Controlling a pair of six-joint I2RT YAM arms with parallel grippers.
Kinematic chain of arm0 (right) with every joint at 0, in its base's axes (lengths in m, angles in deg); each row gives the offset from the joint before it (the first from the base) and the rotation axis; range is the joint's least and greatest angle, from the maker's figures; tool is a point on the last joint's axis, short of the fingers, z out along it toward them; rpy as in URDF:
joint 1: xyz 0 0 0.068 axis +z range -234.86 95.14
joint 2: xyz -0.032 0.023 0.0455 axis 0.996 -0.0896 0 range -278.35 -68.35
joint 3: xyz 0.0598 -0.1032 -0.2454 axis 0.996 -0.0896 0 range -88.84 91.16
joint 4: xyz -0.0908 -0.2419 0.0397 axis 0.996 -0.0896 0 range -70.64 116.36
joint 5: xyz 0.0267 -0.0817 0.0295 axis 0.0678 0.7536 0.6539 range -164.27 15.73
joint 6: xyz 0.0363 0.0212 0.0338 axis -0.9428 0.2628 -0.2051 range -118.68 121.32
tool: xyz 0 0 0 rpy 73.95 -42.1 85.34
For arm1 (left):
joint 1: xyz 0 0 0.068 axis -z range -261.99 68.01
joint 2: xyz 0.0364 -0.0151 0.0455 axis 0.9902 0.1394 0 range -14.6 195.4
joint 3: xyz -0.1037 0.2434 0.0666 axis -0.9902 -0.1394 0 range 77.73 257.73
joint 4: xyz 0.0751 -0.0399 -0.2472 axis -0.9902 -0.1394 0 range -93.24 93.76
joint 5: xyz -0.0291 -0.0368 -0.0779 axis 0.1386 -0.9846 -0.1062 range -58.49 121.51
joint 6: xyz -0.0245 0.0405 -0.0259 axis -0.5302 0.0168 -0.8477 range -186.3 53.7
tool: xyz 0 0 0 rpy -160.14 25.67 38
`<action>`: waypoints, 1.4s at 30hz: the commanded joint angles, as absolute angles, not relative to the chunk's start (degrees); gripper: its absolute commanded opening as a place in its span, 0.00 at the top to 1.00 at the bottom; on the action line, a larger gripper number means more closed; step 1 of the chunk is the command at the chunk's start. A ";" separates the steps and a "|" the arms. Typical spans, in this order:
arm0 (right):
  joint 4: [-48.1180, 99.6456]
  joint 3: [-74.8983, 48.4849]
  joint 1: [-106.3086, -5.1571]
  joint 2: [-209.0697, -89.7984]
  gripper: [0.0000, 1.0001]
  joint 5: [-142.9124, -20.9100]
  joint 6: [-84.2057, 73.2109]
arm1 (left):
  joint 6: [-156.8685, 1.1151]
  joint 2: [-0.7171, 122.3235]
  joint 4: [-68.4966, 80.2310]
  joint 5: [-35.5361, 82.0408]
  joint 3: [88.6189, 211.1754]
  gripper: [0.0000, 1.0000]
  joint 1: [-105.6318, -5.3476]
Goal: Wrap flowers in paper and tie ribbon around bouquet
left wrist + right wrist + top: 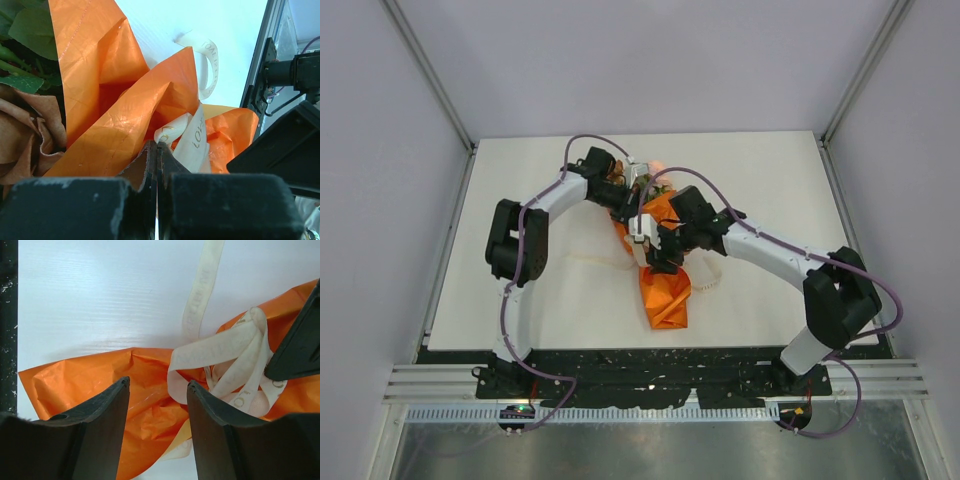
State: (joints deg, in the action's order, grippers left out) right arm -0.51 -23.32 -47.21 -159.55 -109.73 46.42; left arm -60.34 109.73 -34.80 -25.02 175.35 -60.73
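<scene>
The bouquet (666, 290) lies in the middle of the white desk (780, 170). The cream ribbon (220, 347) is looped over its orange paper (90, 380). The left tool (157, 146) is closed tight, with its tips touching the ribbon. The right tool (158, 384) is open just above the ribbon.

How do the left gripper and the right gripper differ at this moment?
The left gripper has its fingers pressed together, tips against the ribbon; the right gripper has its fingers apart with nothing between them. The left gripper is nearer the flowers; the right gripper is nearer the narrow end of the bouquet. Both are over the orange paper.
</scene>
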 commanded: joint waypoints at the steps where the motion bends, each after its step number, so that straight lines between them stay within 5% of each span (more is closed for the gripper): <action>1: 4.12 -21.34 -46.89 -162.21 0.46 -109.78 45.61 | -60.93 107.83 -33.94 -25.26 175.29 1.00 -60.63; 11: 4.03 -19.32 -46.80 -168.72 0.47 -108.99 50.18 | -60.85 107.65 -33.77 -25.18 175.37 1.00 -60.63; 13: 3.51 -19.14 -46.72 -168.99 0.57 -108.72 50.54 | -60.67 107.74 -33.77 -25.00 175.55 1.00 -60.63; 15: 1.15 -18.88 -46.72 -167.50 0.84 -109.86 50.45 | -60.59 107.65 -33.94 -25.09 175.55 1.00 -60.63; 17: -0.70 -19.05 -46.72 -165.23 0.95 -110.74 50.10 | -59.89 107.22 -34.73 -24.74 175.73 1.00 -60.63; 42: -27.51 -25.91 -60.42 -157.91 0.95 -109.25 57.12 | -40.21 95.44 -44.13 -9.11 166.14 1.00 -67.75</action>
